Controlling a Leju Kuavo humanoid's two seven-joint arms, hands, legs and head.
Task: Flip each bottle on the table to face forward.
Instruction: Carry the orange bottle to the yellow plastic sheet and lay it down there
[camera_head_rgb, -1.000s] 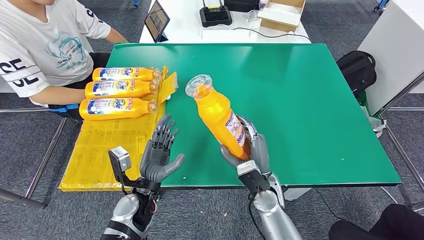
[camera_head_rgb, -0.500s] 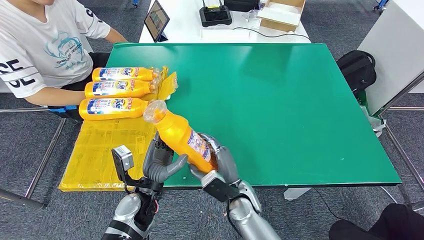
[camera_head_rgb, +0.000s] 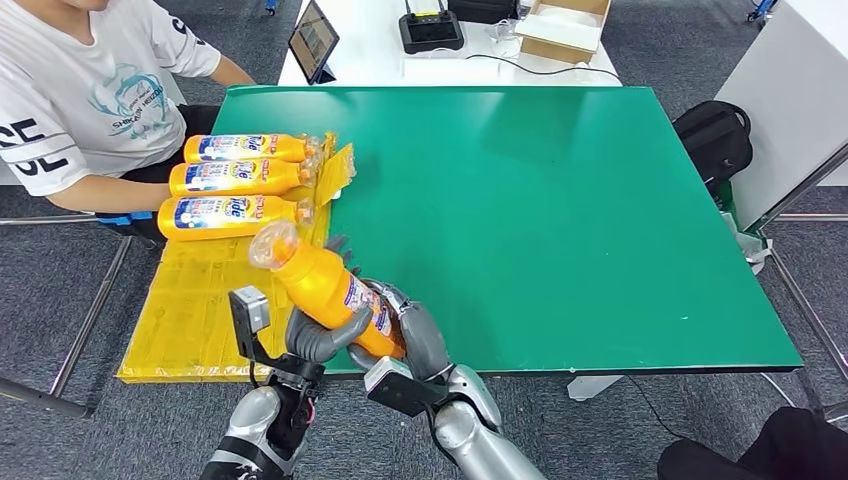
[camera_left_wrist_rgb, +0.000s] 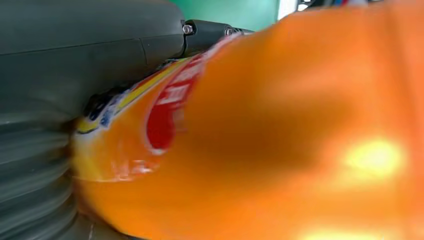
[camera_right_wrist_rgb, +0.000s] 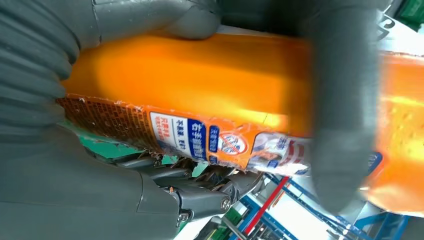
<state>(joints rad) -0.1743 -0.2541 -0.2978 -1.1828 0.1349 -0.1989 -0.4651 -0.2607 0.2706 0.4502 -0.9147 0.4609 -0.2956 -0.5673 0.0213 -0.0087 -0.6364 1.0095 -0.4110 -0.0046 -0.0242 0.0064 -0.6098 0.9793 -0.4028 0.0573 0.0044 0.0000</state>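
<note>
An orange bottle with a clear cap is tilted above the table's near-left corner, cap toward the yellow mat. My right hand grips its lower end; in the right wrist view the bottle lies across the palm with the thumb over it, printed back label showing. My left hand stands with fingers spread. The bottle's body leans into its palm, and up close the bottle is blurred. Three more orange bottles lie side by side on the mat, blue-and-white labels up.
The yellow mat covers the left end of the green table. A person in a white shirt sits at the left, an arm beside the bottles. A tablet, a black device and a box stand on the white table behind.
My right hand has carried the bottle left and down from the table's middle into my left palm. The left hand has kept its place and pose.
</note>
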